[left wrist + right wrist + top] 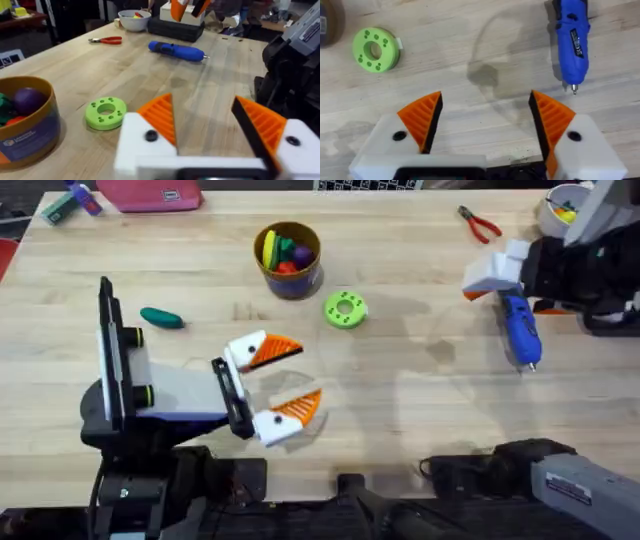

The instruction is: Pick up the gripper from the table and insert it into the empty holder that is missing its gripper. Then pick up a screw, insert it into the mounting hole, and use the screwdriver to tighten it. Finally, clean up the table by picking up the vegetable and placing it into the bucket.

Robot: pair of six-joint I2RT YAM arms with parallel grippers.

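- A robotics lab or workshop bench is suggested by the light wooden table (400,410), at whose near edge two robot arm bases are mounted.
- Tools are laid out on it: red-handled pliers (481,224) and a blue electric screwdriver (520,330).
- Toy props are kept in a small cup (288,260).
- Cluttered benches and dark equipment are seen in the room behind.

The overhead camera looks down and forward over the whole table (400,390) from above the arm bases. The left wrist camera sits low and near the surface, facing across the table toward the far right corner. The right wrist camera looks almost straight down from close range. All three share the green disc (346,310) (105,112) (375,49) and the screwdriver (521,332) (176,51) (571,42).
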